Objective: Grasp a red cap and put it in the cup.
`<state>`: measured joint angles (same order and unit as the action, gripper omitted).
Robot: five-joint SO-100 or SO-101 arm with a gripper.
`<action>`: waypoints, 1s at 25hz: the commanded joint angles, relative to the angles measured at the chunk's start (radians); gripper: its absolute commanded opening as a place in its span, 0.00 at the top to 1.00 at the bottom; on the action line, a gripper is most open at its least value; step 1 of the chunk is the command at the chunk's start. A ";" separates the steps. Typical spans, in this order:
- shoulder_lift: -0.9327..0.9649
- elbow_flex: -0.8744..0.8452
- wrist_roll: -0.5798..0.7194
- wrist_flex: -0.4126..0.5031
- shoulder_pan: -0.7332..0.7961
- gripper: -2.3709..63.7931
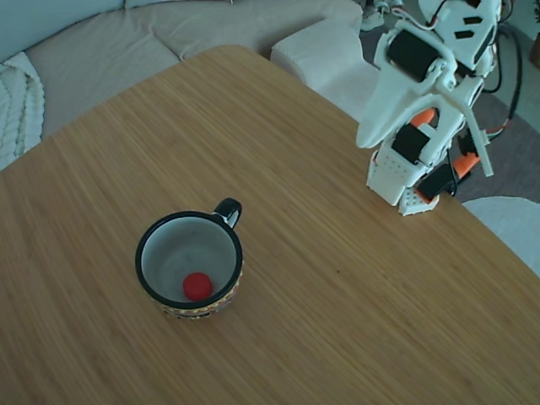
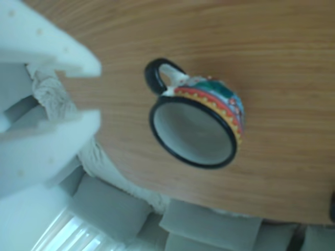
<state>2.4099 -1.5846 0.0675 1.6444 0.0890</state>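
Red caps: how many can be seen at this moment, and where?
1. The red cap lies on the bottom of the cup in the fixed view. The other view shows the cup's inside only partly, with no cap visible. None lies on the table.

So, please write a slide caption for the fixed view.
Small red plastic cap lies inside black-rimmed patterned mug on wooden table.
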 commanded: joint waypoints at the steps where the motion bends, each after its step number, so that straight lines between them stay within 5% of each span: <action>1: 0.005 -0.008 0.005 0.067 -0.006 0.91; 25: 0.120 -0.034 0.003 0.064 -0.011 0.91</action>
<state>2.5341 -1.6230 0.0675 1.6444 0.0859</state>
